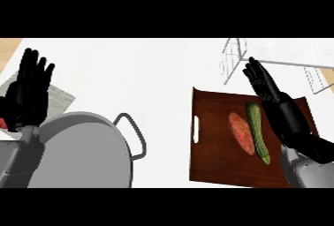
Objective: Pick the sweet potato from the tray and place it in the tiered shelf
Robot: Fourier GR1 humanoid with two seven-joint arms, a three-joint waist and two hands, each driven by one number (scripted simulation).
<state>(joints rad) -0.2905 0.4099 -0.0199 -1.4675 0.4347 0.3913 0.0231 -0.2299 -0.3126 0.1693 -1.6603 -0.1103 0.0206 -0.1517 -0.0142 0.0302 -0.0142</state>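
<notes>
Sweet potato (242, 133) on tray (212, 132), touching cucumber (258, 132), bare wood to its left. Right hand (269, 88) above tray's far right edge, fingers straight, near shelf (236, 57). Left hand (29, 86) resting, fingers spread, beside pot (85, 150).

Kitchen setting. White surface (150, 75) fills most of the view. Large grey open pot (81, 150) with a loop handle at 8 o'clock. Dark wooden tray (212, 154) with a slot handle at 4 o'clock, carrying a sweet potato (242, 133) and a cucumber (258, 132) side by side. Wire tiered shelf (274, 55) at 1 o'clock. Folded grey cloth (62, 99) at 9 o'clock.
</notes>
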